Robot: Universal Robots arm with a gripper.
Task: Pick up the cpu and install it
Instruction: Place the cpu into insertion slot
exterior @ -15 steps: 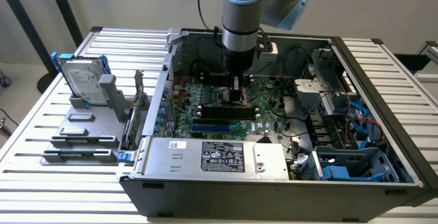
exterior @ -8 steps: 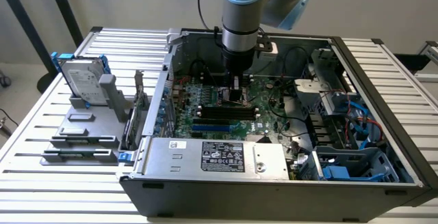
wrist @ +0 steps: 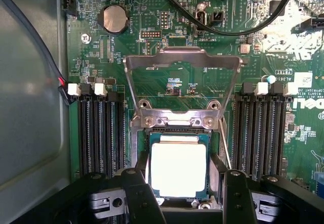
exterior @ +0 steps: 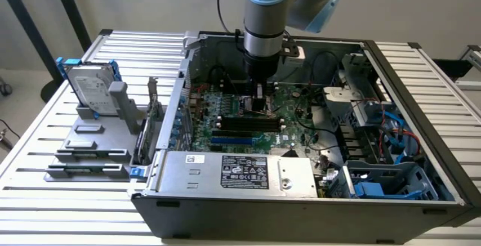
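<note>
The cpu [wrist: 178, 169], a small square chip with a bright silver top and a green rim, sits level at the socket [wrist: 177, 131] on the green motherboard [wrist: 126, 47]. My gripper [wrist: 178, 183] straddles it, and its black fingers [wrist: 137, 183] press against the chip's two opposite edges. Beyond the chip, the socket's metal load plate [wrist: 182, 62] is flipped up and open. In the exterior view the arm reaches straight down into the open computer case [exterior: 301, 201], with the gripper [exterior: 260, 110] low over the middle of the board.
Black memory slots [wrist: 98, 133] flank the socket on both sides. A black cable [wrist: 223, 32] loops over the board beyond the load plate. Outside the case, at the exterior view's left, a grey fixture [exterior: 90, 144] holds a silver hard drive [exterior: 92, 91] with a blue bracket. A power supply [exterior: 240, 173] fills the case's near side.
</note>
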